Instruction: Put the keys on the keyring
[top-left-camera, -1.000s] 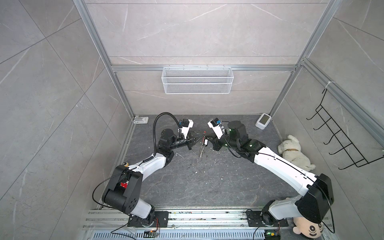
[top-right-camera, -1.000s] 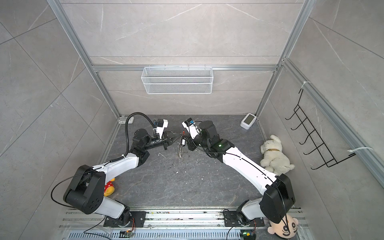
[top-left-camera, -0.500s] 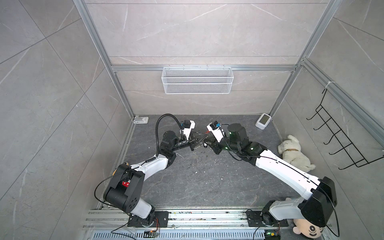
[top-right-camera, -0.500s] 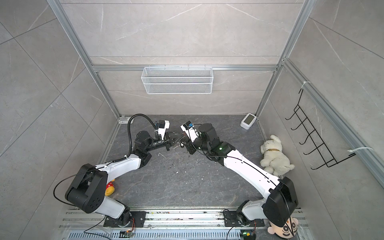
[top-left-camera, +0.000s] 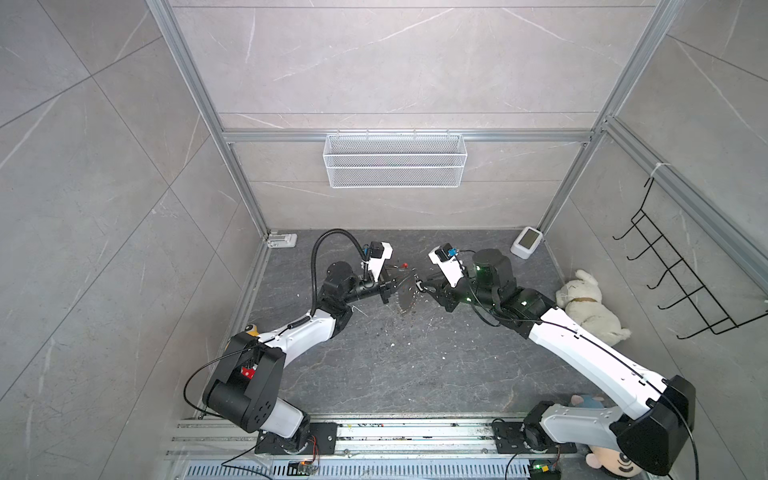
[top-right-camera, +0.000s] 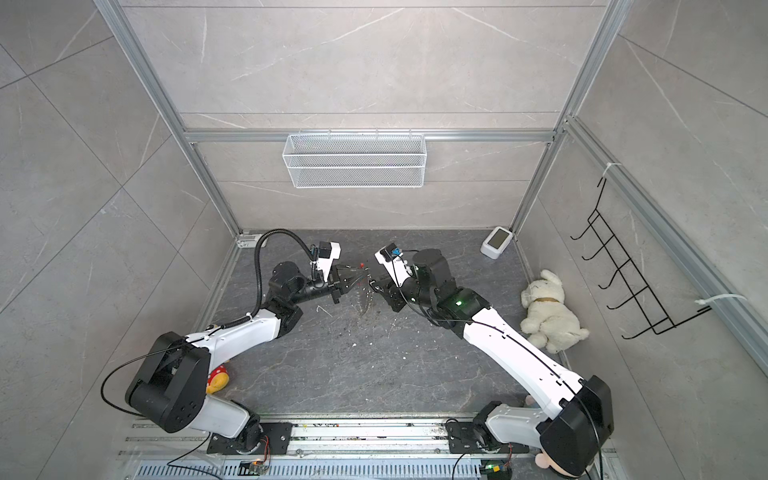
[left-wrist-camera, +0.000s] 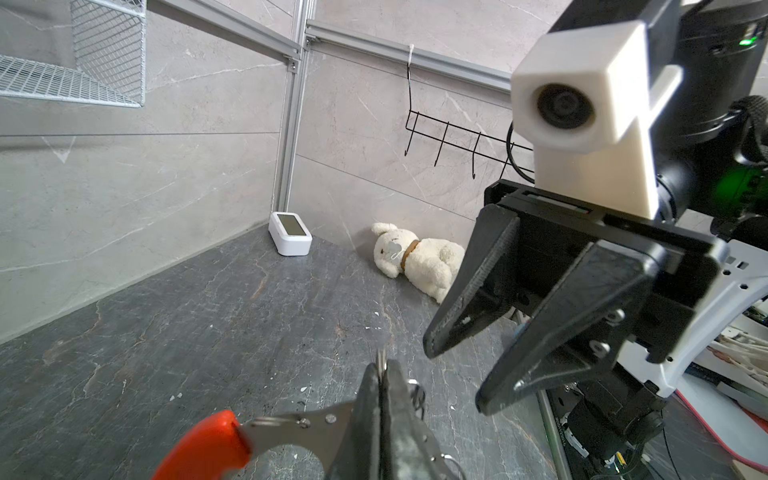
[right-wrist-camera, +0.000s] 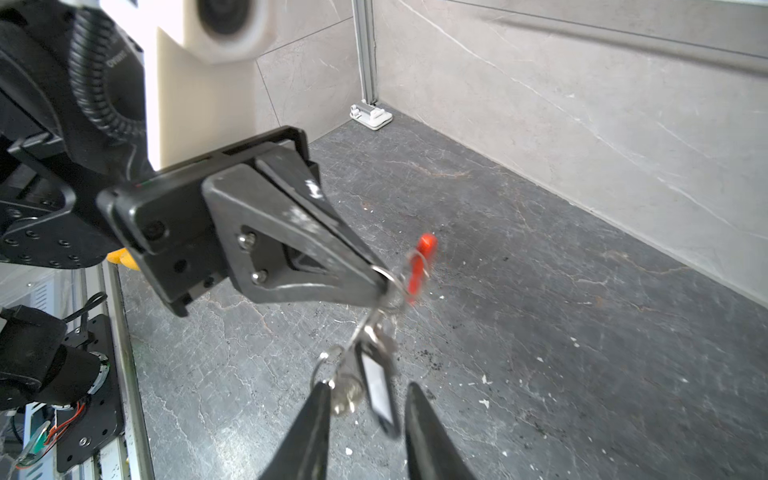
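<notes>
While the left gripper (right-wrist-camera: 377, 276) clamps its fingers (right-wrist-camera: 291, 232) on the keyring (right-wrist-camera: 417, 270), the right gripper (right-wrist-camera: 366, 388) has fingers apart around the keys (right-wrist-camera: 379, 397) below the keyring.

The keyring (left-wrist-camera: 286, 428) is silvery metal with a glossy red plastic bar (left-wrist-camera: 203, 446); the key (right-wrist-camera: 378, 390) is black plastic, white-faced. The floor (right-wrist-camera: 540, 332) is matt dark stone, the toy (left-wrist-camera: 419, 259) fluffy cloth.

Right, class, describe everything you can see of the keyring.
The keyring is a thin silver metal ring with a red plastic piece, blurred here. The left gripper has its jaws shut on it, holding it clear of the floor. Small rings, silver pieces and the black white-faced key tag dangle below, between the right gripper's parted jaws.
</notes>
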